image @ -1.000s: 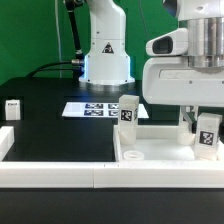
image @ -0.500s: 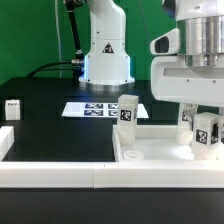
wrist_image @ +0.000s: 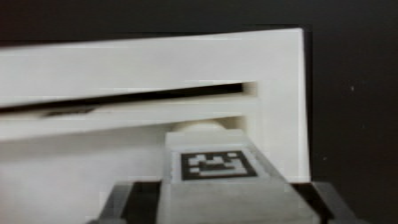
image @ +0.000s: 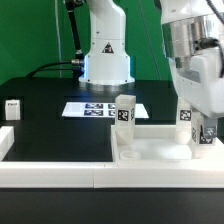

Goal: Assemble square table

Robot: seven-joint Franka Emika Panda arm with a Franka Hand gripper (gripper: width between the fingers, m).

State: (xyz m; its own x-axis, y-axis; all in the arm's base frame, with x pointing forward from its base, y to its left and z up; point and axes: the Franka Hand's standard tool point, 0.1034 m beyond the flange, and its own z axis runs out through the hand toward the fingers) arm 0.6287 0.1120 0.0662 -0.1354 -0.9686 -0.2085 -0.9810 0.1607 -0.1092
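Rotated since earlier, the hand (wrist_image: 217, 203) clamps half-closed on a tagged leg (wrist_image: 217, 158)

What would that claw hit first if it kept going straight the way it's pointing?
Probably the square table panel. The gripper is shut on a white leg, and the leg's far end leads, aimed at the panel near its edge. How much gap remains is unclear.

Surface load, black table (image: 60, 135)
Resting directly on it: marker board (image: 100, 108), square panel (image: 155, 140), loose leg (image: 13, 108), border rail (image: 50, 172).
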